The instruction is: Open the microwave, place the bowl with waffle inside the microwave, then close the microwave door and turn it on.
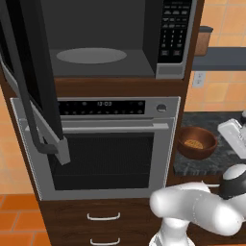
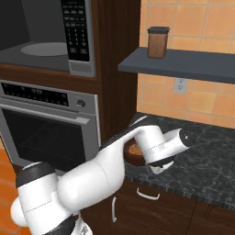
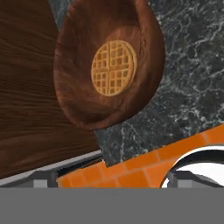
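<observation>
Step in hand: reaching for the bowl with waffle, judged from the microwave door already swung wide to the left and the turntable lying bare.
Bowl position: on the dark speckled worktop, just beside the wooden cabinet side, right of the wall oven and below the level of the microwave.
Pincer: above the bowl, looking down on it, not yet around the rim; two dark tips low in the hand view, standing apart with nothing between them.
Doing it well: lower over one wall of the bowl, one tip inside and one outside; best to take the rim on the side away from the cabinet, since the near side leaves little room.
Care: keep the bowl level on the lift so the waffle stays put; clear the cabinet edge before swinging toward the cavity.
Risk: a round wooden wall may slip in a shallow pinch; a deeper bite seems safer.
Hand view: waffle centred in the bowl, the bowl's closeness to the wood panel.
Left base view: open door, turntable, keypad, bowl plainly on the worktop.
Right base view: arm bent over the bowl, hiding most of it; a jar on the shelf above.
</observation>
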